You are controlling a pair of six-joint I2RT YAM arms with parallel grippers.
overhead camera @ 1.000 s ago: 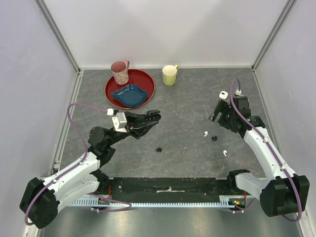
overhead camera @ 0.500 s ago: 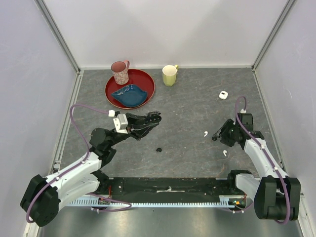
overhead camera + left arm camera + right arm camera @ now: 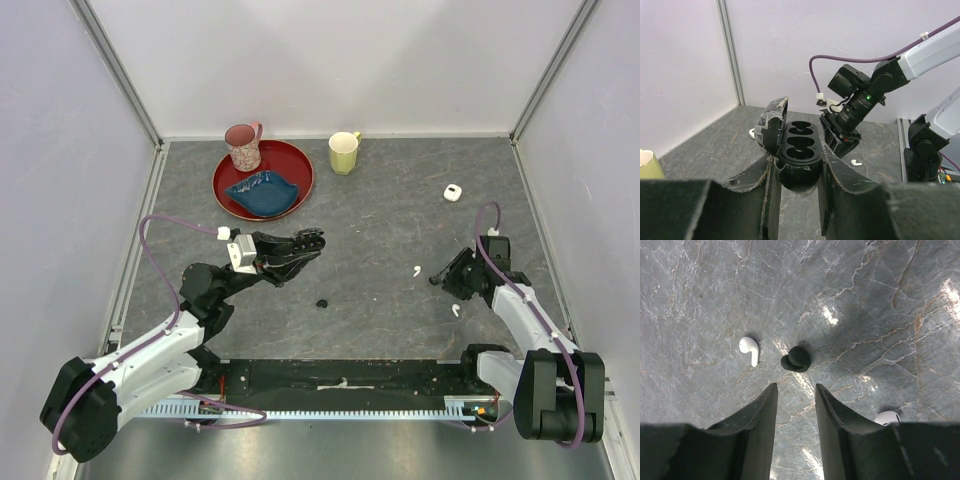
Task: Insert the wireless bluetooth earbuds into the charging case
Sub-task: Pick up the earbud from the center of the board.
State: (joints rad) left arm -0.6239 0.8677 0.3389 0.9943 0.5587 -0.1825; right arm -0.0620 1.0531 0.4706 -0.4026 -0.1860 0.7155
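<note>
The black charging case (image 3: 799, 150) is clamped between the fingers of the left gripper (image 3: 798, 172) above the table, its lid hinged open to the left and both oval wells empty. One black earbud (image 3: 795, 359) lies on the grey table with a white stemmed earbud (image 3: 749, 349) just beside it, a second white earbud (image 3: 456, 310) lies nearer the table's front edge, and the other black earbud (image 3: 322, 302) lies well apart toward the middle. A small white case (image 3: 452, 192) with a dark centre spot lies flat and closed farther back on the right.

Mugs (image 3: 243, 146) (image 3: 344, 152) x2, wht earbuds (image 3: 417, 270) (image 3: 456, 310) x2, blk buds (image 3: 323, 302) (image 3: 434, 280) x2, cases (image 3: 452, 192) (image 3: 800, 150) x2, plate (image 3: 300, 165), dish (image 3: 262, 190).
</note>
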